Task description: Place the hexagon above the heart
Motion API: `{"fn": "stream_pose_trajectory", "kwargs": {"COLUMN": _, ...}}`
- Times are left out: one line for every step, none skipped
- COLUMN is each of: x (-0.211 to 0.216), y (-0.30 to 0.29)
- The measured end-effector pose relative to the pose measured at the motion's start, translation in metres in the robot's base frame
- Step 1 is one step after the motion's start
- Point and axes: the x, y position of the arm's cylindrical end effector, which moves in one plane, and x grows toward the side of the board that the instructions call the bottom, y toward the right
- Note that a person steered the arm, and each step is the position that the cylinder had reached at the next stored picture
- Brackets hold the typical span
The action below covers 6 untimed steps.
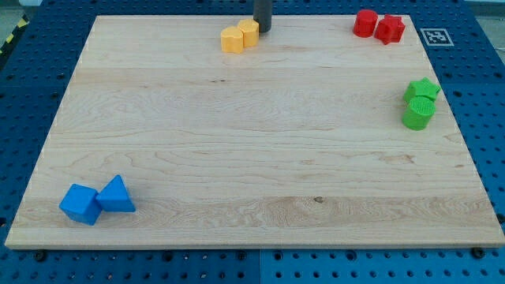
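At the far edge of the wooden board (237, 158), seen from the one camera, my tip (262, 30) stood just right of the two yellow blocks — close enough that it looked to be touching the right-hand one, though I could not be sure. There were no fingers to close or release; the rod only pushes.

The yellow hexagon (249, 32) sat against the yellow heart (233, 40), slightly farther and to its right, so I judged the task nearly met, needing perhaps a leftward nudge.

The blocks looked like smooth, matt plastic on pale grained wood. Far right lay a red cylinder (364, 23) beside a red star (390, 28); at right, a green star (422, 90) touched a green cylinder (418, 113); near left, a blue cube (80, 203) met a blue triangle (117, 196).
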Motion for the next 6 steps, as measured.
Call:
{"fn": "stream_pose_trajectory", "kwargs": {"x": 0.022, "y": 0.026}}
{"fn": "stream_pose_trajectory", "kwargs": {"x": 0.040, "y": 0.025}}
{"fn": "stream_pose_trajectory", "kwargs": {"x": 0.040, "y": -0.010}}
{"fn": "stream_pose_trajectory", "kwargs": {"x": 0.023, "y": -0.046}}
{"fn": "stream_pose_trajectory", "kwargs": {"x": 0.011, "y": -0.048}}
{"fn": "stream_pose_trajectory", "kwargs": {"x": 0.023, "y": -0.019}}
